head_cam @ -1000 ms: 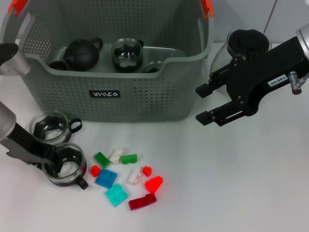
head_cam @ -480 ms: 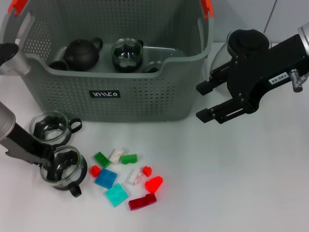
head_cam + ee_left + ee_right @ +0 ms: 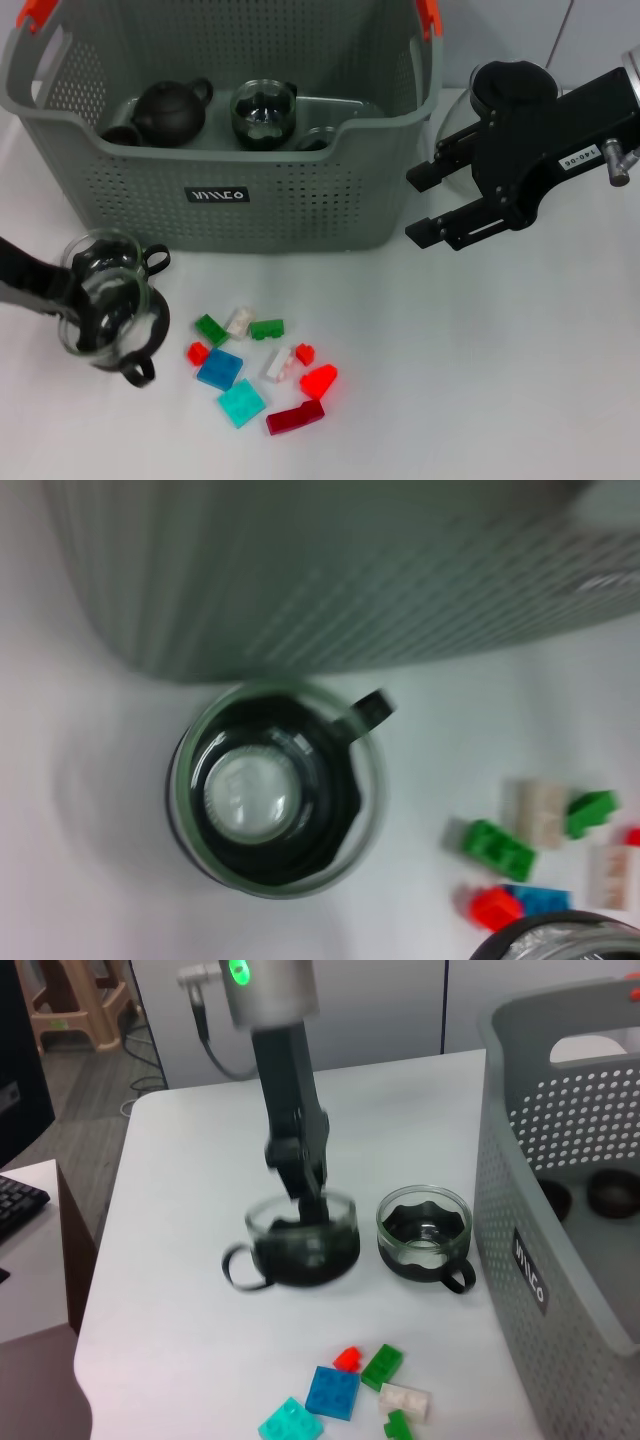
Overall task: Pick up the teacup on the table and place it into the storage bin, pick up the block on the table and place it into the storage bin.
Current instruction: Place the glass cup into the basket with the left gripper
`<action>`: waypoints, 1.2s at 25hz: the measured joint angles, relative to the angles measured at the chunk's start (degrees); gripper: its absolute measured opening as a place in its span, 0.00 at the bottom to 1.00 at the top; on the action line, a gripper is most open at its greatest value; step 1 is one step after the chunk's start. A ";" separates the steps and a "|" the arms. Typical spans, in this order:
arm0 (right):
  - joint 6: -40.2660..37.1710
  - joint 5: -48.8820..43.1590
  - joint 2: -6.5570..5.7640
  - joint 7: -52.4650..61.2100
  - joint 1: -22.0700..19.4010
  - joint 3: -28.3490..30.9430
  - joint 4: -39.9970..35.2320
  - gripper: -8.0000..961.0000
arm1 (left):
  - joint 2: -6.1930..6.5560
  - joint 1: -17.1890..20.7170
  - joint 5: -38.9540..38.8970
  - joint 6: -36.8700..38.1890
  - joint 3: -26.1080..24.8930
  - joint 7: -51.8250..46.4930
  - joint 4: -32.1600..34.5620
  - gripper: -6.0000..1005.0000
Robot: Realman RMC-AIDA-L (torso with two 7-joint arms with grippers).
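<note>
The left gripper has lifted a clear glass teacup with a black outer holder and black handle off the white table. A second ago that cup sat lower and nearer in the head view, resting on the table beside the blocks. Now it is raised, tilted, and shifted left and farther, so that it overlaps the second glass teacup standing just in front of the bin wall. The right wrist view shows the left gripper's fingers closed on the rim of the lifted cup, one finger reaching down inside it, while the second cup stands apart on the table. The left wrist view looks straight down on that standing cup, with only a sliver of the held cup's rim at the picture's edge.

The large grey-green perforated plastic storage bin stands at the far left of the table. It already holds a dark teapot and another glass cup. The grasp looks to have succeeded, and the carry up and over the bin's near wall appears to be the step at hand.

The scattered plastic blocks in green, red, blue, teal and white lie untouched, near and just right of the held cup. The right gripper hovers open and empty right of the bin, in front of a glass teapot with a black lid, and has barely shifted.
</note>
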 joint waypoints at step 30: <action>-9.68 0.84 -2.37 1.86 -0.10 3.68 5.68 0.71 | 15.22 -12.79 -28.80 -20.41 -4.94 7.83 24.35 0.05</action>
